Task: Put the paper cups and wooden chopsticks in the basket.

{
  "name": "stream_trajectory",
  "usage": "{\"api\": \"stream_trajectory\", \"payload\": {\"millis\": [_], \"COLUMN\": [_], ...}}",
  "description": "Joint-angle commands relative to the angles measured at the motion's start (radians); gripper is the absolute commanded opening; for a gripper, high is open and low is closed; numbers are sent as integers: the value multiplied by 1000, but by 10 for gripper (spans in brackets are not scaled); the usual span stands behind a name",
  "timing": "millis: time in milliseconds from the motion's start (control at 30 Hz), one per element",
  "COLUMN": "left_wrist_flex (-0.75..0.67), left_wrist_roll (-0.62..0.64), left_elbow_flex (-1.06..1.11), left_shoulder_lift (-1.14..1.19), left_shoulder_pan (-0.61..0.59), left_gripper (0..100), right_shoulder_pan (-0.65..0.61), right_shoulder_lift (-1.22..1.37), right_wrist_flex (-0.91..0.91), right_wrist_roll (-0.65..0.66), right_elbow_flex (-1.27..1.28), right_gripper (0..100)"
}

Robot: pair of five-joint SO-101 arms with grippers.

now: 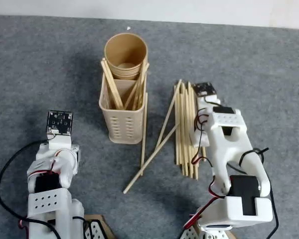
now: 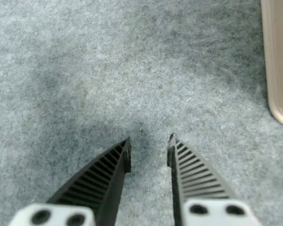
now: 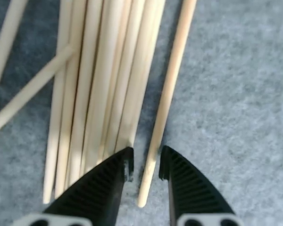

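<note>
A cream slotted basket (image 1: 122,122) stands at the table's middle with stacked paper cups (image 1: 125,52) and several wooden chopsticks (image 1: 112,87) upright in it. More chopsticks (image 1: 185,134) lie loose to its right, two of them slanting towards the basket. My right arm (image 1: 224,134) hangs over that pile. In the right wrist view my right gripper (image 3: 145,162) is open, its tips down at the carpet and straddling the end of one chopstick (image 3: 167,99) beside the bundle (image 3: 104,84). My left gripper (image 2: 149,141) is open and holds nothing, just above bare carpet left of the basket (image 2: 279,61).
Grey carpet covers the whole table (image 1: 50,64). My left arm (image 1: 52,169) stands at the lower left, apart from the basket. One long chopstick (image 1: 149,162) lies diagonally between the basket and the right arm's base.
</note>
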Motion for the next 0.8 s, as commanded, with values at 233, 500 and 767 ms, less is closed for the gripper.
{"api": "stream_trajectory", "payload": {"millis": [233, 500, 767], "left_wrist_flex": [-18, -18, -18], "left_wrist_roll": [5, 5, 5], "left_elbow_flex": [-7, -7, -7], "left_shoulder_lift": [-7, -7, -7], "left_shoulder_pan": [8, 8, 7], "left_gripper": [158, 158, 158], "right_shoulder_pan": [-64, -54, 1], "right_shoulder_lift": [-16, -2, -1], "right_wrist_flex": [-47, -48, -99], "right_wrist_roll": [-12, -17, 9], "right_elbow_flex": [-33, -25, 8], "right_gripper": [116, 116, 115]}}
